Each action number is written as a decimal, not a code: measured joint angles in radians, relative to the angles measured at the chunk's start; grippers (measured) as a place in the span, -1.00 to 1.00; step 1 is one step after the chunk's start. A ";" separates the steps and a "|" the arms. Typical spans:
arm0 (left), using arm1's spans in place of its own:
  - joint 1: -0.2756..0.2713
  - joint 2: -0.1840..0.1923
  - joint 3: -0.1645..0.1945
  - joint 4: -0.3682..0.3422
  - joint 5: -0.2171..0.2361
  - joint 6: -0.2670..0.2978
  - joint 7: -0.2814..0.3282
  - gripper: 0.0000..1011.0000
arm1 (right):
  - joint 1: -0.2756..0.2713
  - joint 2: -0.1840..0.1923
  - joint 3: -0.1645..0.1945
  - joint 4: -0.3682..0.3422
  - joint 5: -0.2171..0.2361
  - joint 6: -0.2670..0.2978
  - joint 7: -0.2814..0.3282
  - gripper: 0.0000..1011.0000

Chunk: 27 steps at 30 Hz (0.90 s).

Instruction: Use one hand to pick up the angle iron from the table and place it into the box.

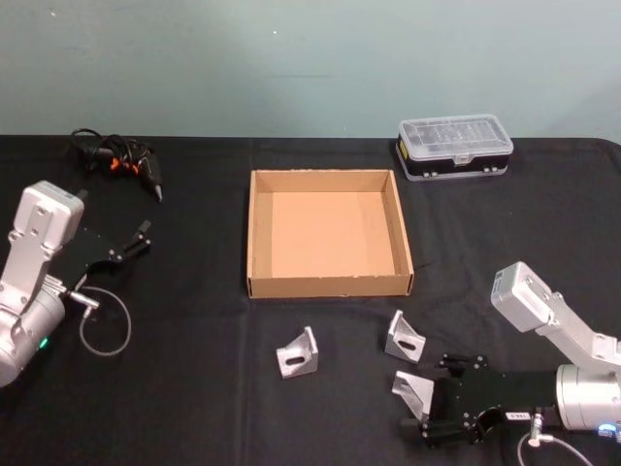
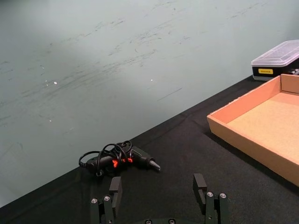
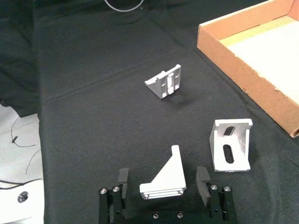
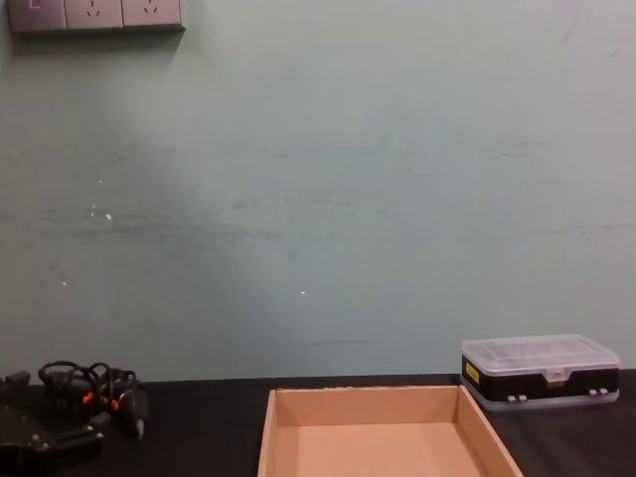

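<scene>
Straddling an angle iron (image 3: 164, 179), the spread right pincer (image 1: 439, 396) is not gripping yet; box (image 1: 325, 286) beyond lying empty, left pincer (image 1: 139, 240) idling spread.

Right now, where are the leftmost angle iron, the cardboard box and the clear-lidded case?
leftmost angle iron (image 1: 297, 356): head view, on its pale front face.
cardboard box (image 1: 260, 228): head view, on its left wall.
clear-lidded case (image 1: 454, 134): head view, on its transparent lid.

Silver-grey boxy left arm (image 1: 37, 248) and right arm (image 1: 543, 316), black jaws with small silver screws, grey looped cable (image 1: 127, 328).
</scene>
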 joint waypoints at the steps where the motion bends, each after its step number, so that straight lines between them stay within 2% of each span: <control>1: 0.000 0.000 0.000 0.000 0.000 0.000 0.000 0.98 | 0.000 -0.001 0.000 0.000 0.000 -0.001 -0.001 0.77; 6: 0.000 0.000 0.000 0.000 0.000 0.000 0.000 0.98 | -0.001 -0.001 0.000 0.000 0.000 -0.003 -0.003 0.55; 14: 0.000 0.000 0.000 0.000 0.000 0.000 0.000 0.98 | -0.008 0.002 0.005 -0.005 0.003 -0.009 -0.011 0.07; 24: 0.000 0.000 0.000 0.000 0.000 0.000 0.000 0.98 | -0.014 0.005 0.009 -0.007 0.005 -0.014 -0.013 0.05; 27: 0.000 0.000 0.000 0.000 0.000 0.000 0.000 0.98 | -0.021 0.012 0.022 -0.023 0.011 -0.016 -0.023 0.05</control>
